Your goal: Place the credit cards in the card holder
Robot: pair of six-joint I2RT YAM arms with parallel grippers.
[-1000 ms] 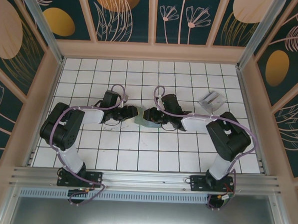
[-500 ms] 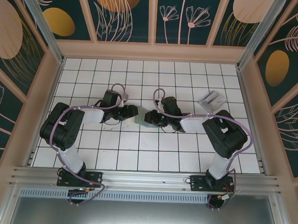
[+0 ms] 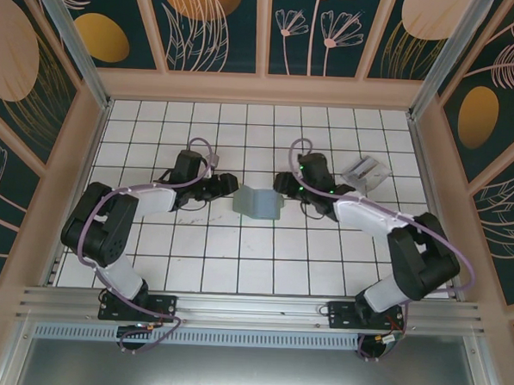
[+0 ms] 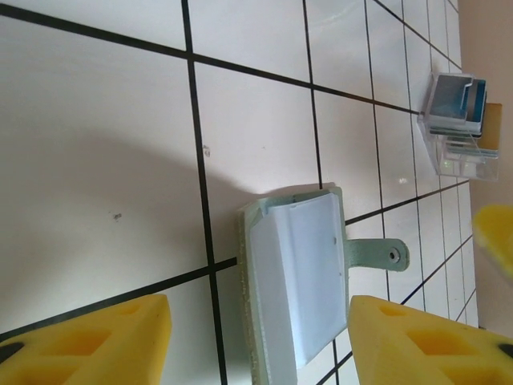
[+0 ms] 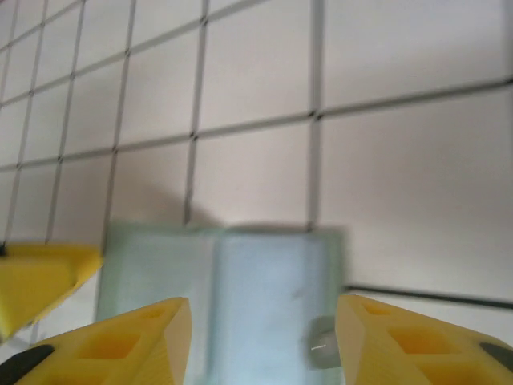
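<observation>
The card holder (image 3: 257, 202) is seen lying open on the white tiled table (image 3: 236, 260), pale inside turned up, its strap tab (image 4: 378, 254) sticking out to one side. It is flanked by the left gripper (image 3: 229, 185) and the right gripper (image 3: 282, 183), both just beside it, both spread wide with nothing held (yellow pads (image 4: 88, 341) are seen far apart). The credit cards (image 3: 368, 171) are found stacked in a clear case (image 4: 465, 160), well apart on the right

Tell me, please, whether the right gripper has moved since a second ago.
Yes. The right gripper has drawn back rightward off the card holder, nearer the credit cards.
</observation>
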